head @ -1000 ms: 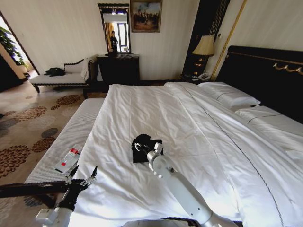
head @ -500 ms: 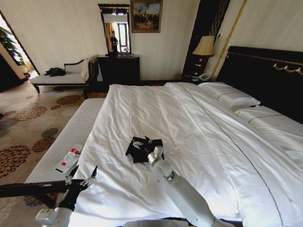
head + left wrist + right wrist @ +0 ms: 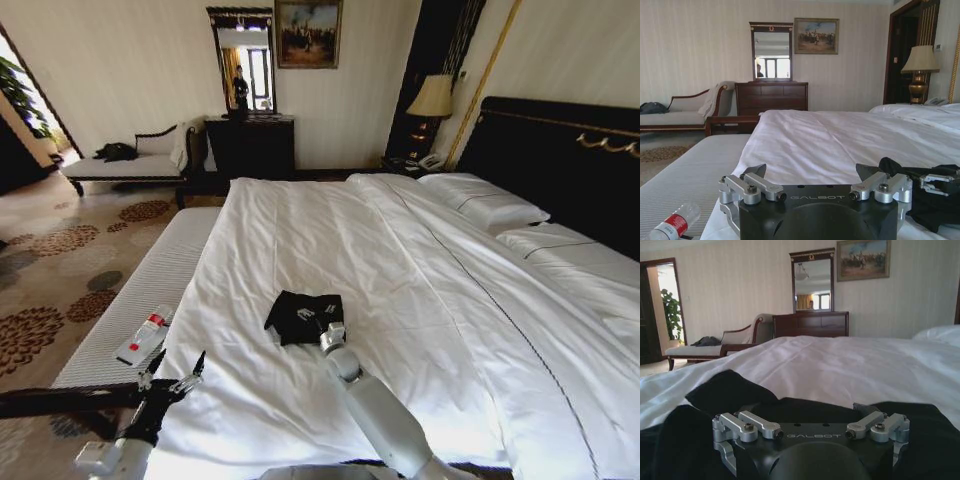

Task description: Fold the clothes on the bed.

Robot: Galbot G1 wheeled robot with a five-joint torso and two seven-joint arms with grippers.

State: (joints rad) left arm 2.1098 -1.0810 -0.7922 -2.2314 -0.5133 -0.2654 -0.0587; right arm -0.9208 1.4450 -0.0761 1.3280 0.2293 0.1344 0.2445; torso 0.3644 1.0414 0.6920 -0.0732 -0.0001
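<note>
The clothes are one black T-shirt (image 3: 290, 312), lying as a small flat folded patch on the white bed (image 3: 330, 230) near its front. My right gripper (image 3: 318, 321) is open at the shirt's near right edge, its fingers low over the cloth. In the right wrist view the black fabric (image 3: 725, 390) spreads under and ahead of that gripper (image 3: 810, 410). My left gripper (image 3: 172, 372) hangs open and holding nothing at the bed's near left corner. The left wrist view shows the left gripper (image 3: 812, 172), the shirt (image 3: 935, 207) and the right gripper (image 3: 937, 184) off to one side.
A grey striped bench (image 3: 160, 270) runs along the bed's left side with a plastic bottle (image 3: 145, 335) on it. Pillows (image 3: 485, 205) and the dark headboard (image 3: 560, 160) are at the right. A chaise (image 3: 130, 165), dresser (image 3: 250, 145) and lamp (image 3: 433, 98) stand by the far wall.
My right gripper carried the raised part of the shirt leftward, let it go and drew back toward me. The shirt now lies flatter and wider. The left arm has not moved.
</note>
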